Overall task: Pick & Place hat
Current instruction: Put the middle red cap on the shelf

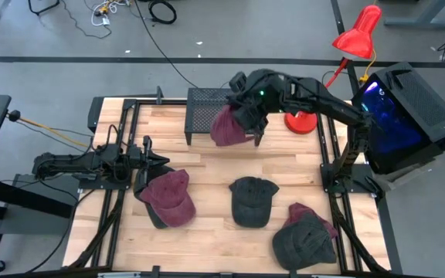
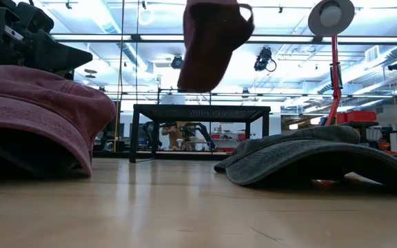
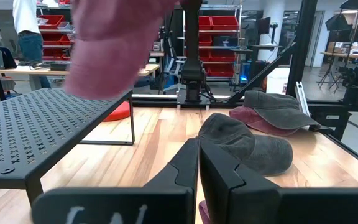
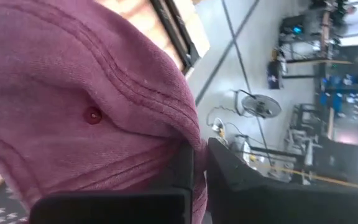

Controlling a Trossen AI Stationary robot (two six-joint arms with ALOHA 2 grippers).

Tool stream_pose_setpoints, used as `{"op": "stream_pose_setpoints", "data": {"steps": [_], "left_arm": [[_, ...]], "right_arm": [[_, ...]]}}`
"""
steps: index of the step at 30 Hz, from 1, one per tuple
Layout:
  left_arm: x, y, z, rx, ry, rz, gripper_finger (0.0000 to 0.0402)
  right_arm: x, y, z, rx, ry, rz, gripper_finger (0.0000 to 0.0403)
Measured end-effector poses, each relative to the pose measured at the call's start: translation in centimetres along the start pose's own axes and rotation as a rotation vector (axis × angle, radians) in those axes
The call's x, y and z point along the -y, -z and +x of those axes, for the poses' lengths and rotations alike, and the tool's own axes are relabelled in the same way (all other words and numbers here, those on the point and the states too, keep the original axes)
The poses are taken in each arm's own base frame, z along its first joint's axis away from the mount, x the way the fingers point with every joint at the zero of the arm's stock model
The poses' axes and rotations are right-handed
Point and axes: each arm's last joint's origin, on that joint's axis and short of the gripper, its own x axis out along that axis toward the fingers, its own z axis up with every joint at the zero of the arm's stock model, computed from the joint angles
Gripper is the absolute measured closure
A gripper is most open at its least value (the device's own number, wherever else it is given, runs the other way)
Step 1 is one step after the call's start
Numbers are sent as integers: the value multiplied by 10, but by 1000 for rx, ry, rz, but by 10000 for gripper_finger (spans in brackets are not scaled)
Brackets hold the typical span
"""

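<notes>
While it hangs off the surface (image 1: 207, 166), the maroon hat (image 1: 226, 127) shows as a soft washed-cotton cap, with stitched seams running to a small covered button on its crown, as the right wrist view gives it. The right gripper (image 1: 249, 120) has its jaws clenched on the hat's cloth, holding it just beside the near edge of the black perforated rack (image 1: 205, 108). In the low view it droops lengthwise, long axis roughly upright, the gathered upper part in the grip and the rounded bulk hanging down; which way the brim faces I cannot tell.

Hovering over the surface's left side, the left gripper (image 1: 151, 160) has its jaws pressed together on nothing, just beside a second maroon hat (image 1: 170, 197). A dark grey hat (image 1: 252, 201) lies mid-surface, and a grey-over-maroon pair of hats (image 1: 304, 235) sits toward the front right corner.
</notes>
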Motion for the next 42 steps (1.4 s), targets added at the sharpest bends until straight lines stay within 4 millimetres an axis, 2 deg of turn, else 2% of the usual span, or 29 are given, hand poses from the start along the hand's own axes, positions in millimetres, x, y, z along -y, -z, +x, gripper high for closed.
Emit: {"op": "stream_pose_setpoints", "data": {"steps": [7, 18, 24, 30, 42], "left_arm": [[0, 0, 0, 0, 0, 0, 381], [0, 0, 0, 0, 0, 0, 381], [0, 0, 0, 0, 0, 0, 381], [0, 0, 0, 0, 0, 0, 381], [0, 0, 0, 0, 0, 0, 381]], "right_arm": [[14, 22, 9, -40, 66, 47, 391], [23, 58, 45, -17, 24, 111, 391], [31, 75, 56, 21, 47, 85, 391], [22, 89, 73, 71, -5, 37, 391], [8, 108, 94, -8, -42, 82, 391]]}}
